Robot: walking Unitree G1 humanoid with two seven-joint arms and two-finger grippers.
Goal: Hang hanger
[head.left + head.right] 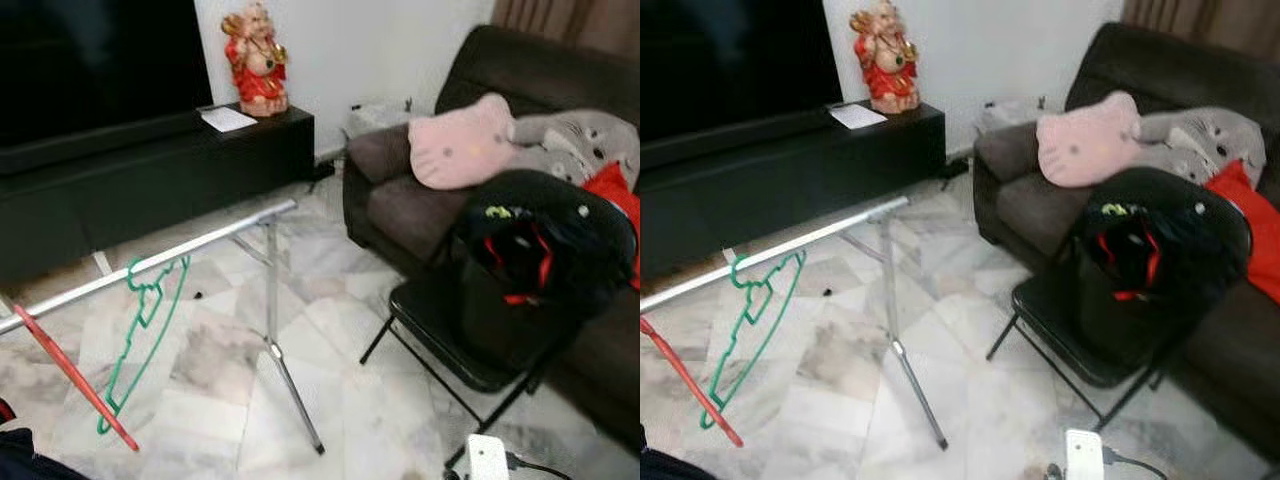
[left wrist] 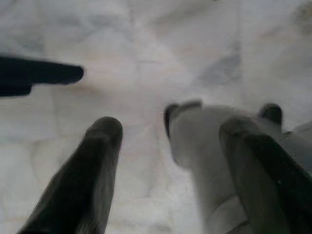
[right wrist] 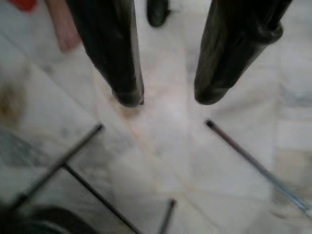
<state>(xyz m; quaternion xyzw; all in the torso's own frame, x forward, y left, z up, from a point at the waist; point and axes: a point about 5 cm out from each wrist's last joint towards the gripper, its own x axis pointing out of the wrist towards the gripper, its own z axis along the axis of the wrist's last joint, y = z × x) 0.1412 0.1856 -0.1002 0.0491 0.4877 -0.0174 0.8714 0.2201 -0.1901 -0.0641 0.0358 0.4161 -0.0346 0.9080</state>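
While both arms are moving, the left tool (image 2: pixel 165 141) points down at the marble floor (image 2: pixel 161 48), fingers (image 2: pixel 92 165) spread apart, nothing between them; a pale blurry object sits just beside one finger. Right tool (image 3: pixel 168 95) likewise faces the floor, its two black fingers (image 3: pixel 122 73) apart and empty, with thin black chair legs (image 3: pixel 73 170) and a metal rod below it on the floor side.

Head views: green hanger (image 1: pixel 140 340) hangs by its hook on the silver rail (image 1: pixel 150 262), well apart from both tools. Red hanger (image 1: pixel 75 378) slants down under the rail just beside the green one; can't tell if it is hooked on. Rail rests on a folding metal leg (image 1: pixel 272 320). Black folding chair (image 1: pixel 470 350) with a black bag (image 1: pixel 540 250) stands near the dark sofa (image 1: pixel 400 200), pink cushion (image 1: pixel 460 145) on it. Red figurine (image 1: pixel 256 60) stands on the black TV cabinet (image 1: pixel 150 190).
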